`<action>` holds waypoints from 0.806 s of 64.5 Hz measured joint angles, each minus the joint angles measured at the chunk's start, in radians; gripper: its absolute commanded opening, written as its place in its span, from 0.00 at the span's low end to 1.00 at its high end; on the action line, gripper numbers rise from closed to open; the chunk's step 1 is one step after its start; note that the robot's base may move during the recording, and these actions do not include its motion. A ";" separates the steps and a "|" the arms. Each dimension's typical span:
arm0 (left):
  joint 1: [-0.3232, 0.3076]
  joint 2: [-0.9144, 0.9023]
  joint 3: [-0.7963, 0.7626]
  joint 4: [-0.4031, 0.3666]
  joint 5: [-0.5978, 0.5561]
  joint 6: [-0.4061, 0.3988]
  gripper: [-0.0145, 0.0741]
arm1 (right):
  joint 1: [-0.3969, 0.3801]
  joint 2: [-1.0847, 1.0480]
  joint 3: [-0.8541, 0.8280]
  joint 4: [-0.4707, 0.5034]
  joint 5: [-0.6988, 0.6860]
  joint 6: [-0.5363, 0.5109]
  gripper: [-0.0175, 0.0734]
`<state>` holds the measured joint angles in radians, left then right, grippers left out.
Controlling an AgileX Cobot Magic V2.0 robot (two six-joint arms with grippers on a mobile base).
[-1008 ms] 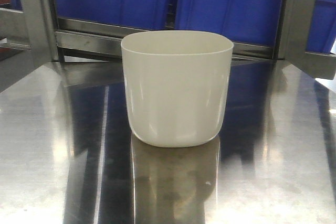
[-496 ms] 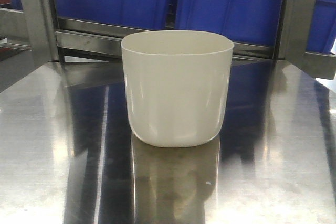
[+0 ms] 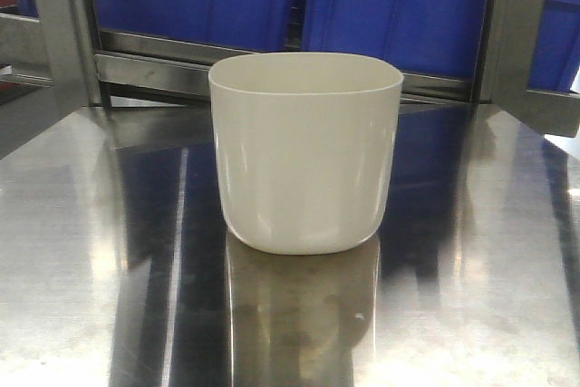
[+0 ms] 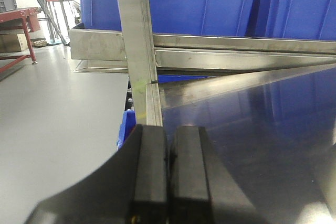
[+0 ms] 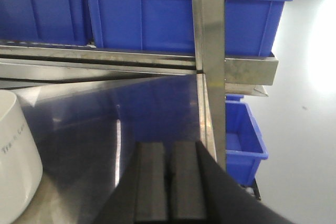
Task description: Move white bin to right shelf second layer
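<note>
The white bin [image 3: 306, 151] stands upright and empty in the middle of the shiny steel tabletop [image 3: 82, 251] in the front view. Its wall also shows at the left edge of the right wrist view [image 5: 14, 156]. My left gripper [image 4: 169, 132] is shut and empty over the table's left edge, away from the bin. My right gripper [image 5: 169, 148] is shut and empty over the table's right side, to the right of the bin. A roller shelf level shows low in the left wrist view.
Blue crates [image 3: 399, 15] sit on a steel rack ledge [image 3: 154, 65] behind the table. Steel uprights stand at the left [image 4: 137, 40] and right [image 5: 210, 35] table corners. Another blue crate [image 5: 244, 135] sits lower, beyond the right edge. Grey floor lies left [image 4: 52, 119].
</note>
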<state>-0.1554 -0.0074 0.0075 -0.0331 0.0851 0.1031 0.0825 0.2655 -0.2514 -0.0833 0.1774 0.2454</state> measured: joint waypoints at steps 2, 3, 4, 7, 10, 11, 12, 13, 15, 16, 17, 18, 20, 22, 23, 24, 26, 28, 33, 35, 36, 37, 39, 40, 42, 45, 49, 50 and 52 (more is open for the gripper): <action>0.000 0.000 0.000 0.000 0.000 0.000 0.26 | 0.000 0.040 -0.042 0.000 0.016 0.000 0.25; 0.000 0.000 0.000 0.000 0.000 0.000 0.26 | 0.000 0.070 -0.073 0.000 0.027 0.000 0.25; 0.000 0.000 0.000 0.000 0.000 0.000 0.26 | 0.000 0.090 -0.094 0.000 0.035 0.001 0.25; 0.000 0.000 0.000 0.000 0.000 0.000 0.26 | 0.000 0.158 -0.166 0.000 0.060 0.002 0.25; 0.000 0.000 0.000 0.000 0.000 0.000 0.26 | 0.000 0.224 -0.237 0.000 0.088 0.002 0.25; 0.000 0.000 0.000 0.000 0.000 0.000 0.26 | 0.000 0.252 -0.266 0.000 0.100 0.002 0.25; 0.000 0.000 0.000 0.000 0.000 0.000 0.26 | 0.000 0.270 -0.285 0.000 0.109 0.002 0.25; 0.000 0.000 0.000 0.000 0.000 0.000 0.26 | 0.000 0.288 -0.305 0.000 0.118 0.002 0.25; 0.000 0.000 0.000 0.000 0.000 0.000 0.26 | 0.000 0.332 -0.352 0.002 0.145 0.002 0.25; 0.000 0.000 0.000 0.000 0.000 0.000 0.26 | 0.000 0.350 -0.371 0.005 0.155 0.002 0.25; 0.000 0.000 0.000 0.000 0.000 0.000 0.26 | 0.000 0.375 -0.398 0.009 0.172 0.002 0.25; 0.000 0.000 0.000 0.000 0.000 0.000 0.26 | 0.000 0.393 -0.416 0.010 0.184 0.002 0.25; 0.000 0.000 0.000 0.000 0.000 0.000 0.26 | 0.000 0.435 -0.461 0.024 0.214 0.002 0.25; 0.000 0.000 0.000 0.000 0.000 0.000 0.26 | 0.000 0.468 -0.496 0.034 0.240 0.002 0.25; 0.000 0.000 0.000 0.000 0.000 0.000 0.26 | 0.000 0.493 -0.521 0.038 0.254 0.002 0.25; 0.000 0.000 0.000 0.000 0.000 0.000 0.26 | 0.002 0.508 -0.538 0.045 0.274 0.002 0.25; 0.000 0.000 0.000 0.000 0.000 0.000 0.26 | 0.007 0.549 -0.581 0.055 0.307 0.002 0.25; 0.000 0.000 0.000 0.000 0.000 0.000 0.26 | 0.016 0.582 -0.613 0.065 0.334 0.002 0.25; 0.000 0.000 0.000 0.000 0.000 0.000 0.26 | 0.061 0.689 -0.715 0.074 0.419 0.002 0.25; 0.000 0.000 0.000 0.000 0.000 0.000 0.26 | 0.086 0.729 -0.752 0.076 0.450 0.002 0.25; 0.000 0.000 0.000 0.000 0.000 0.000 0.26 | 0.103 0.753 -0.773 0.076 0.466 0.002 0.25; 0.000 0.000 0.000 0.000 0.000 0.000 0.26 | 0.114 0.769 -0.786 0.076 0.477 0.002 0.25; 0.000 0.000 0.000 0.000 0.000 0.000 0.26 | 0.139 0.801 -0.812 0.076 0.496 0.002 0.25; 0.000 0.000 0.000 0.000 0.000 0.000 0.26 | 0.159 0.824 -0.830 0.083 0.508 0.002 0.25; 0.000 0.000 0.000 0.000 0.000 0.000 0.26 | 0.193 0.862 -0.858 0.083 0.524 0.002 0.25; 0.000 0.000 0.000 0.000 0.000 0.000 0.26 | 0.239 0.913 -0.891 0.083 0.536 0.002 0.25; 0.000 0.000 0.000 0.000 0.000 0.000 0.26 | 0.294 0.971 -0.923 0.083 0.539 0.002 0.25; 0.000 0.000 0.000 0.000 0.000 0.000 0.26 | 0.311 0.988 -0.932 0.083 0.539 0.001 0.25; 0.000 0.000 0.000 0.000 0.000 0.000 0.26 | 0.332 1.010 -0.943 0.083 0.539 0.001 0.25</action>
<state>-0.1554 -0.0074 0.0075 -0.0331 0.0851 0.1031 0.4143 1.2751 -1.1944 0.0000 0.7160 0.2459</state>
